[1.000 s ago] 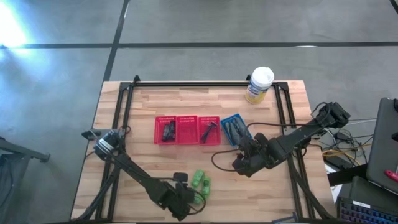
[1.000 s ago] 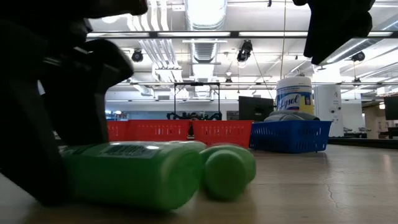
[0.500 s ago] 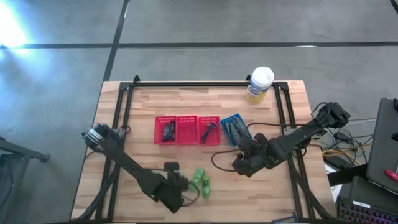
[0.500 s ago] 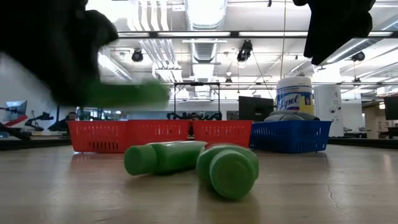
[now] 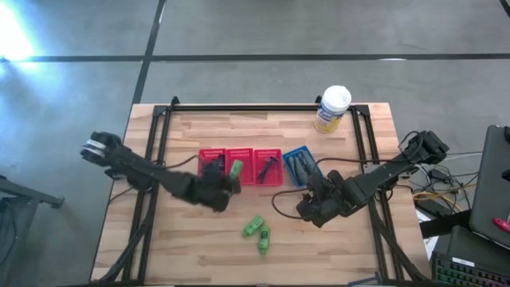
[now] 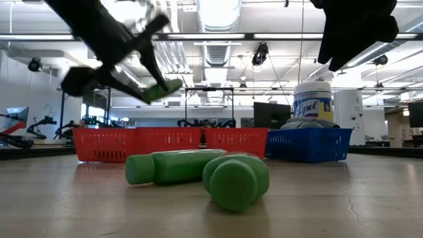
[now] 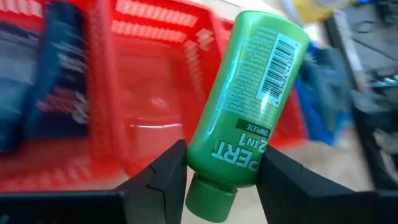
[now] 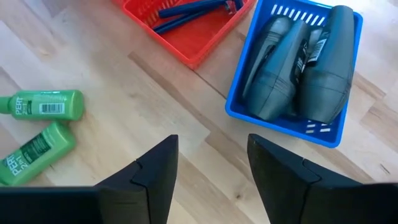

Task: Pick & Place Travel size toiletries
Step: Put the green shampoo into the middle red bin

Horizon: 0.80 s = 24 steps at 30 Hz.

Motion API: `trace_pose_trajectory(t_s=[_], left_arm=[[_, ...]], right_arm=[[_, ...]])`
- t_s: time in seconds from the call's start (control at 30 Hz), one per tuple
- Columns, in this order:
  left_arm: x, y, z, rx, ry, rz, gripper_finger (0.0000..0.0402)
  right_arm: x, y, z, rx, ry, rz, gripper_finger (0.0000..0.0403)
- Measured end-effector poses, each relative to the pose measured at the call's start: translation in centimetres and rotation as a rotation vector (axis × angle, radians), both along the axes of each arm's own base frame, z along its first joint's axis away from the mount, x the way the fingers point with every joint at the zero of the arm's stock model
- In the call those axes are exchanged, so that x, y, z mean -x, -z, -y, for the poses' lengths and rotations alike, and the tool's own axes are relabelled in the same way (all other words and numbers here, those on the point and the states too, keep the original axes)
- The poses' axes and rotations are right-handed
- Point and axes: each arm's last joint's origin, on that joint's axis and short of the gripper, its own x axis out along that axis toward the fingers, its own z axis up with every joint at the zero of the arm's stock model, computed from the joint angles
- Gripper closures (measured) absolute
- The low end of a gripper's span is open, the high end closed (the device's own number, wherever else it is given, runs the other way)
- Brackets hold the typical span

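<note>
My left gripper [image 5: 229, 178] is shut on a bright green bottle [image 7: 255, 106] and hangs over the row of red mesh baskets [image 5: 240, 167]; the low view shows it [image 6: 149, 84] well above the table. Two more green bottles [image 5: 253, 226] [image 5: 264, 238] lie on their sides on the wood, also seen as bottles [image 8: 43, 104] [image 8: 34, 152] in the right wrist view. Dark grey bottles [image 8: 298, 62] fill the blue basket [image 8: 249, 115]. Thin dark razors [image 8: 186, 14] lie in the right-hand red basket. My right gripper [image 8: 208, 180] waits open above the table, near the blue basket. My left gripper pinches the green bottle between its two fingers [image 7: 165, 174] at the narrow neck end [image 7: 224, 165], just above the cap [image 7: 211, 199]. The bottle is lifted clear and points away from the gripper, its label facing the wrist camera.
A big white-lidded yellow canister [image 5: 332, 109] stands near the table's far edge. Dark items [image 5: 213, 167] lie in the left red basket. A black frame rail [image 5: 255, 107] runs along the far side. Bare wood [image 5: 175, 239] lies at the near left.
My left gripper, shut on one green bottle that lay by the near edge, has lifted it clear and carried it up and toward the far edge, over the red baskets. The two other green bottles have stayed on the table.
</note>
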Motion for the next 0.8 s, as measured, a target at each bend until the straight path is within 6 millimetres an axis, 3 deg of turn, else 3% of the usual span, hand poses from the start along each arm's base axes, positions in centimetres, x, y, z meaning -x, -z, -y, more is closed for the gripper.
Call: trace_pose_trajectory(t_s=[0.1,0.3,0.63,0.7,0.8], left_arm=[[-0.5,1.0,-1.9,-0.001,-0.022,-0.064,0.0242],[-1.1,1.1,-4.0,-0.044,-0.01,-0.124,0.024],[-1.1,1.1,-4.5,0.037,0.073,-0.16,0.0113],[-1.0,0.6,-4.4,-0.011,0.141,-0.183,0.0103],[-0.9,-0.5,-3.5,-0.136,0.404,-0.255,0.01]], right_arm=[[0.0,0.0,0.0,0.001,0.003,0.005,0.0222],[-0.3,-0.1,-0.3,-0.027,0.0,0.044,0.0232],[-0.8,-0.3,-0.9,-0.078,-0.046,0.087,0.0198],[-1.4,-0.5,-1.5,-0.139,-0.135,0.107,0.019],[-2.9,-0.1,-2.7,-0.242,-0.328,0.192,0.0179]])
